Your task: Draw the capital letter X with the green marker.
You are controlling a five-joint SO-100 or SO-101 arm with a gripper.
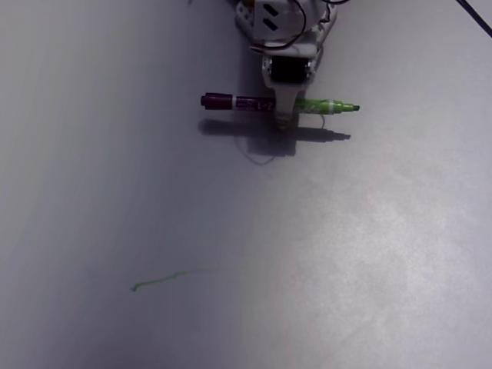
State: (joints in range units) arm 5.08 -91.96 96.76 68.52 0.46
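A: Fixed view, only cam. What's at top centre?

B: Arm comes in from top edge, white housing w/ black cables. End effector point(285, 115) points down-frame toward the table point(369, 254), closed round the green marker point(280, 104) at about mid-barrel.

A: Marker attitude?

B: Lies roughly horizontal across the frame. Maroon rear end to the left, dark purple labelled middle partly behind the end effector, lime front half and bright green tip to the right. Its shadow falls on the table just below it as a separate dark bar, so marker looks lifted off the surface; can't tell whether the tip touches anything.

A: Ink?

B: One thin wobbly green stroke point(159, 281), lower left, well apart from the marker. Runs from a small hook at its left end up and right, fading out. No crossing stroke seen w/ it. Near the end effector, a faint grey looped scribble point(260, 158) just below the shadow, and a small pale curl by the marker's front half; too faint to read.

A: Containers?

B: None seen. Table is plain grey-white, brighter patch right of centre; dark cable point(474, 16) cuts top right corner.
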